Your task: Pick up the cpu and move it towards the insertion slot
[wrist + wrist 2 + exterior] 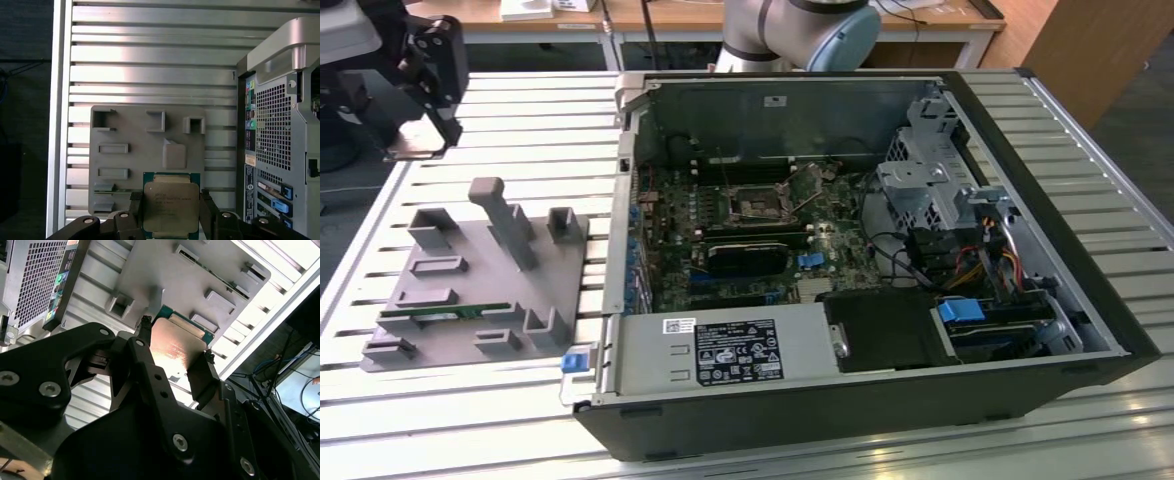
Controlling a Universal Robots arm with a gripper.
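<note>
The cpu point(170, 207) is a flat square chip with a shiny metal top and a green rim. It sits between my gripper's point(171, 209) two black fingers, which press on its opposite edges. In the second wrist view the cpu point(175, 347) hangs in the gripper point(176, 342) above the grey fixture plate point(165, 270), clear of it. The insertion slot point(757, 203) is a square dark socket with a metal frame, on the motherboard inside the open computer case point(854, 400), off to the exterior view's right of the plate.
The grey fixture plate point(467, 290) lies on the slatted metal table point(520, 120) and carries raised blocks, a tall post point(500, 215) and a thin green memory stick point(447, 312). The case's perforated back wall point(275, 130) stands beside the plate. Cables and drive cages fill the case's right side.
</note>
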